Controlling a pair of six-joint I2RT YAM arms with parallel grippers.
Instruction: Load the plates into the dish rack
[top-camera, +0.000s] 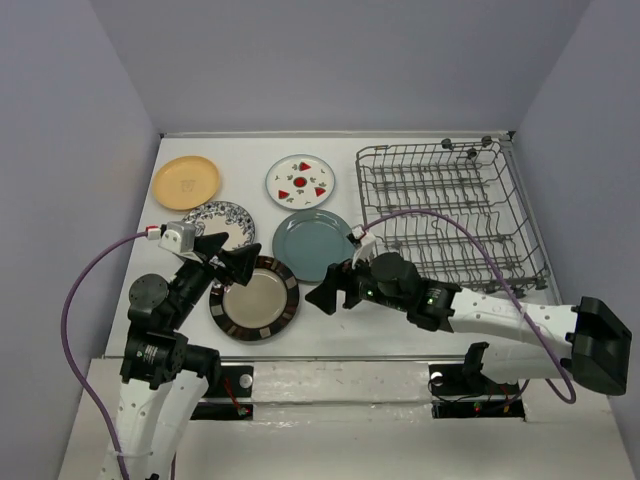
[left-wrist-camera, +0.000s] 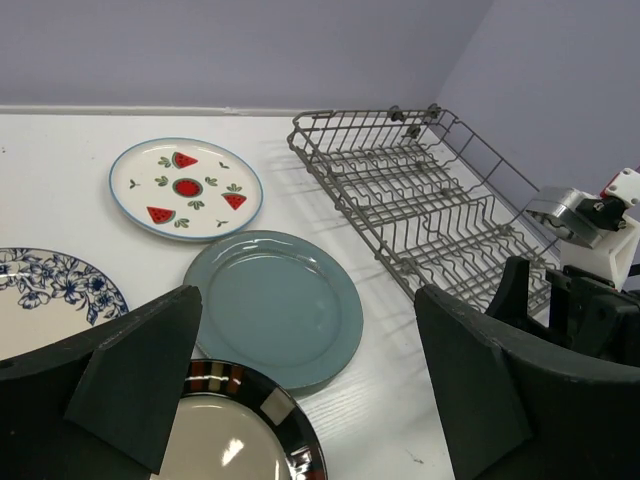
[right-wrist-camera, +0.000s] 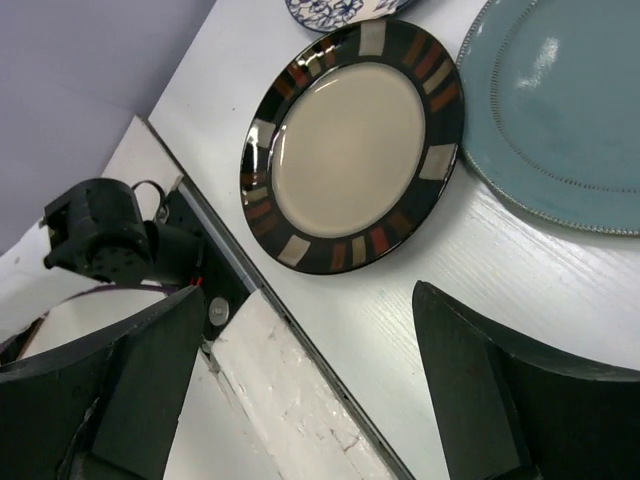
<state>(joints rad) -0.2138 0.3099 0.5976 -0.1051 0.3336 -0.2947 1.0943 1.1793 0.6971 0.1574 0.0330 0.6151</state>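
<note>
1. Your left gripper (top-camera: 232, 255) has its jaws spread wide and holds nothing. It hovers above the near-left part of the white table (top-camera: 400, 310), over the gap between the blue-and-white floral plate (top-camera: 222, 218) and the beige plate with the dark rim (top-camera: 255, 303).
2. Your right gripper (top-camera: 327, 284) is also spread open and holds nothing. It points left and hangs just right of the beige plate, at the near edge of the teal plate (top-camera: 312, 243). In its wrist view the beige plate lies ahead between the fingers, with the teal plate to the right.
3. All five plates lie flat on the table, none touching a gripper. The beige plate is nearest you; the teal plate sits just behind it to the right, and the floral plate behind it to the left.
4. Farther back, the orange-yellow plate (top-camera: 186, 182) lies at the far left. The white plate with red fruit marks (top-camera: 300, 182) lies beside it, behind the teal plate.
5. The grey wire dish rack (top-camera: 440, 180) stands on the right side of the table, right of the teal plate, with its tines upright.
6. A purple cable (top-camera: 75, 290) loops from each wrist.
</note>
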